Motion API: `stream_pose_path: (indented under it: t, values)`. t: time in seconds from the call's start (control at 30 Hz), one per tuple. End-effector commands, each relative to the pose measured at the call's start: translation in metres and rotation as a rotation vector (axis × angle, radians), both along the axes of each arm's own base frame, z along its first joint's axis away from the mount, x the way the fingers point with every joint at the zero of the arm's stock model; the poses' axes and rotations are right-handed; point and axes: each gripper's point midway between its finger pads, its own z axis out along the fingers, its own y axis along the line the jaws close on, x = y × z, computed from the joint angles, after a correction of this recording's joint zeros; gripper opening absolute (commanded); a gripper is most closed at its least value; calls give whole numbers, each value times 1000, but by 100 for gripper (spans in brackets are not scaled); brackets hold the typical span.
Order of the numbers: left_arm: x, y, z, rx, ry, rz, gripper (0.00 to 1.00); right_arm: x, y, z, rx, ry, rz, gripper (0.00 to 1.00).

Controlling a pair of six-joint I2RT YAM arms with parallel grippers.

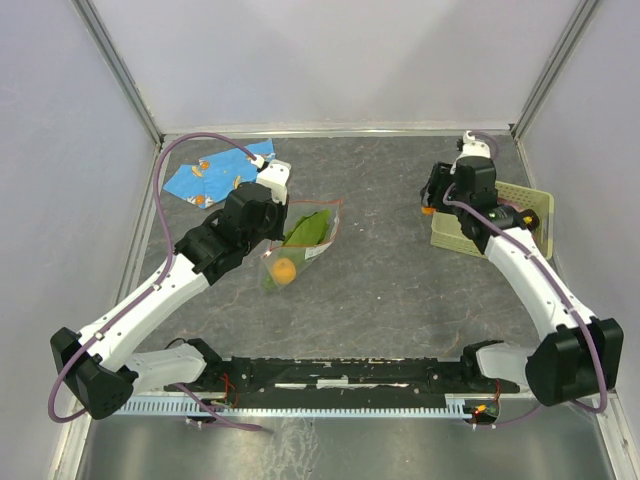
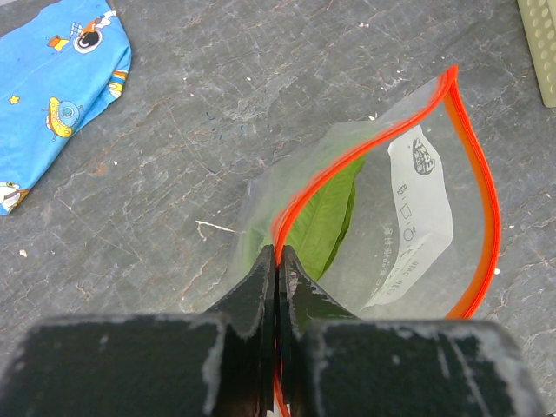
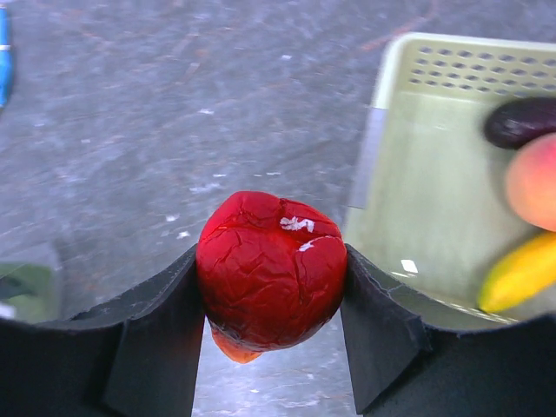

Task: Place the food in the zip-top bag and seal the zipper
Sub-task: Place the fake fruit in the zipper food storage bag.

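The clear zip-top bag (image 1: 300, 245) lies mid-table with its red-orange zipper (image 2: 473, 165) mouth gaping open. A long green leaf (image 2: 326, 221) and an orange (image 1: 284, 270) are inside it. My left gripper (image 2: 280, 256) is shut on the zipper edge at the bag's mouth and holds it up. My right gripper (image 3: 271, 287) is shut on the red round fruit (image 3: 271, 269), held above the table just left of the basket. A dark eggplant (image 3: 519, 120), a peach (image 3: 532, 181) and a yellow banana (image 3: 519, 274) lie in the basket.
The pale green plastic basket (image 1: 540, 215) stands at the right, by the wall; it also shows in the right wrist view (image 3: 417, 200). A blue cloth with orange prints (image 1: 205, 172) lies at the back left, behind the left arm.
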Motion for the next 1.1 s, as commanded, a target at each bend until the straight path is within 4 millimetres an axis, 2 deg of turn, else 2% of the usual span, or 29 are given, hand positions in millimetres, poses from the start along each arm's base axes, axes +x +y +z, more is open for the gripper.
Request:
stream_pose_path:
  t: [0.0,0.33,0.67,0.9,1.07]
  values:
    - [6,-4,17,-56,-47,4,3,-1,39,44,106,-171,58,38]
    - [6,-5,16,-56,-43,1,3,-29,140,94,279,-327,335,39]
    - [6,-7,14,-56,-37,-3,3,-55,229,121,413,-451,520,40]
    - [5,-7,15,-58,-36,-3,3,-63,266,125,430,-510,563,41]
    - [5,-7,16,-62,-37,-4,3,-64,282,105,391,-507,570,42]
